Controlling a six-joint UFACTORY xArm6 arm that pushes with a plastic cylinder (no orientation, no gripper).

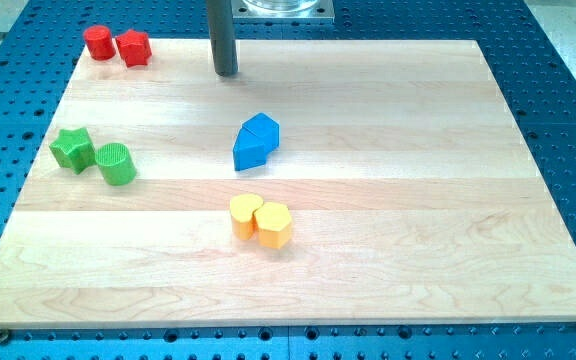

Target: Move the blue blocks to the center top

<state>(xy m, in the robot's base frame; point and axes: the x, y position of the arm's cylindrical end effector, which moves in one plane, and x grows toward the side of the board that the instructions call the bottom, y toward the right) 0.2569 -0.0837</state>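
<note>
We look down on a pale wooden board, the surface, lying on a blue perforated metal base. Our arm ends in a straight dark grey rod with no pincer at all, so there is nothing to spread or press together; my tip rests near the view's top, a little left of centre.

Two blue blocks sit touching each other close to the middle of the surface, below and slightly right of my tip and apart from it: a blue wedge-like block with a blue angular block against its upper right.

Below them, toward the view's bottom, a yellow heart-shaped block touches a yellow hexagonal block.

At the view's left, a green star-shaped block stands just beside a green cylinder.

In the top left corner, a red rounded block touches a red angular block.
</note>
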